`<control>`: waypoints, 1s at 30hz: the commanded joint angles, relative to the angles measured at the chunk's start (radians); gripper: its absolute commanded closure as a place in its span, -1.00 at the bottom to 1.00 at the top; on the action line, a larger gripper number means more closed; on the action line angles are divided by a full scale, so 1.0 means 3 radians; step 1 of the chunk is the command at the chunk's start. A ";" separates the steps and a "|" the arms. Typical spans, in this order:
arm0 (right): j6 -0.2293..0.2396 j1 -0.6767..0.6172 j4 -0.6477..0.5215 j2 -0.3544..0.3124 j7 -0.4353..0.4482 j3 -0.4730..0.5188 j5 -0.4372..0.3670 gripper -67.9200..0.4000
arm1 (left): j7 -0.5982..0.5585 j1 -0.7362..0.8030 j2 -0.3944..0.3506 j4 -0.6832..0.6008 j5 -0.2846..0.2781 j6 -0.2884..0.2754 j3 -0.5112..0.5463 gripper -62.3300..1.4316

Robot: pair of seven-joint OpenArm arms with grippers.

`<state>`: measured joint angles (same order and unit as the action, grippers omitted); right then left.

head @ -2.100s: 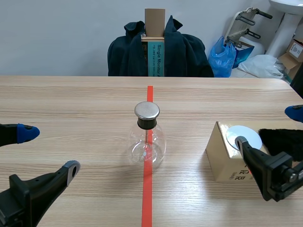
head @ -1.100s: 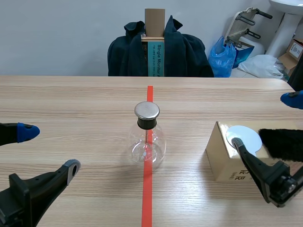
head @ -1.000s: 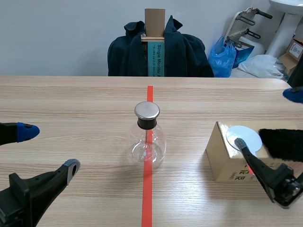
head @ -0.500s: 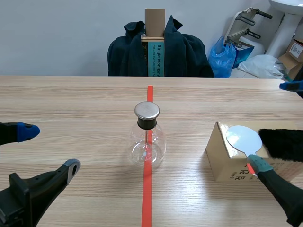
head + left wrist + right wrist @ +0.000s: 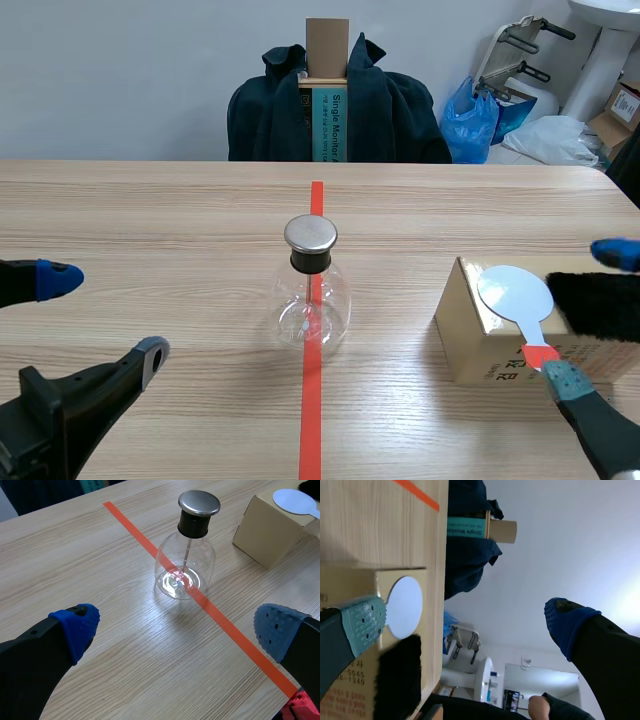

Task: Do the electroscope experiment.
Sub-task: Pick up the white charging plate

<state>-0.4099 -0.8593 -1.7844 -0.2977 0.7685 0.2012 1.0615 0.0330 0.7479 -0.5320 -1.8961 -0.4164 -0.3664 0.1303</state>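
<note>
On the tabletop [image 5: 150, 220], the glass electroscope flask [image 5: 311, 300] stands ahead of the left pincer [image 5: 102, 315], which gapes wide on nothing. The right pincer [image 5: 590, 318], equally wide, hangs at the cardboard box [image 5: 465, 330], where black fur [image 5: 595, 305] and the disc paddle [image 5: 515, 295] lie between its fingers. The step in hand looks like fetching the paddle, so the next move calls for closing squarely on its thin handle.

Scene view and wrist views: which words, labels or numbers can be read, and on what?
"Single Monitor": on the teal box behind the table; whatever follows is hidden.
Cardboard box: red print and digits on its side, too small and partly hidden to read.
Glass flask: no text.
</note>
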 commanded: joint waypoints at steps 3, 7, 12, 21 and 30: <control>-0.0161 0.0027 0.0145 0.0142 -0.0010 0.0001 0.0207 -1.00 | -0.0053 -0.0009 0.0027 -0.0084 -0.0022 0.0017 -0.0022 -1.00; -0.0272 0.0020 0.0356 0.0235 -0.0006 -0.0001 0.0306 -1.00 | -0.0034 -0.0009 0.0025 -0.0084 -0.0019 0.0017 -0.0022 -1.00; -0.0464 0.0080 0.0671 0.0256 -0.0013 -0.0032 0.0393 -1.00 | -0.0019 -0.0009 0.0025 -0.0084 -0.0018 0.0017 -0.0022 -1.00; -0.1144 0.0703 0.1441 0.0256 -0.0314 -0.0315 0.0401 -1.00 | -0.0020 -0.0009 0.0025 -0.0084 0.0010 0.0019 -0.0022 -1.00; -0.1244 0.0935 0.1662 0.0254 -0.0613 -0.0558 0.0408 -1.00 | -0.0020 -0.0009 0.0025 -0.0084 0.0067 0.0020 -0.0022 -1.00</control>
<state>-0.7254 -0.5850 -1.2739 -0.2108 0.5919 0.0315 1.1893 0.0414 0.7483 -0.5320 -1.8961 -0.3897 -0.3664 0.1303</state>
